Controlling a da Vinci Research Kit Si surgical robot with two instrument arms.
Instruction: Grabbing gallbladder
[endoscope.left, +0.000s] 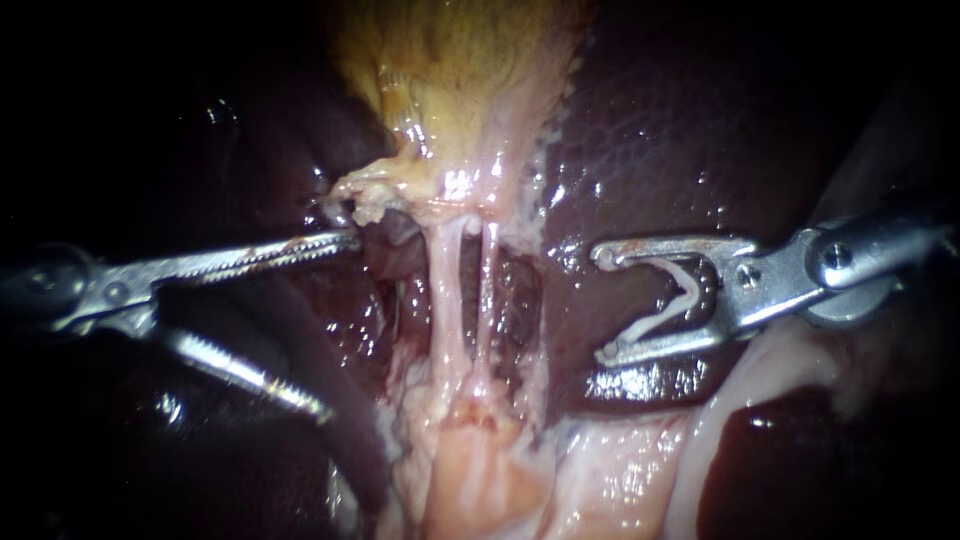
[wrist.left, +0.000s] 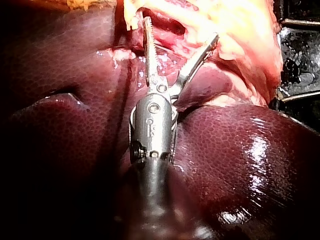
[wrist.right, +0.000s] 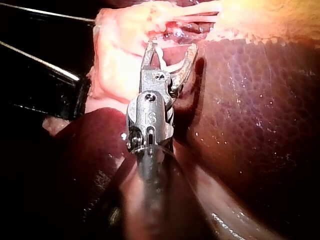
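The yellowish gallbladder (endoscope.left: 450, 80) hangs at the top centre, and two pale tubes (endoscope.left: 447, 290) run down from its neck side by side. My left instrument (endoscope.left: 335, 325) has its serrated jaws wide open; the upper tip rests against the pale fringe at the gallbladder's lower left edge, the lower jaw lies over dark liver. Nothing is gripped. The left wrist view shows those jaws (wrist.left: 181, 28) spread before pale tissue (wrist.left: 245, 30). My right instrument (endoscope.left: 602, 303) stands to the right of the tubes, apart from them, with a white V-shaped clip (endoscope.left: 670, 300) seated between its jaws (wrist.right: 170, 47).
Dark red liver (endoscope.left: 680, 120) surrounds the gallbladder on both sides and fills the wrist views (wrist.left: 240, 160). Pale fatty tissue (endoscope.left: 480, 470) spreads below the tubes. Dark metal bars (wrist.right: 40, 65) lie beyond the tissue beside the right instrument.
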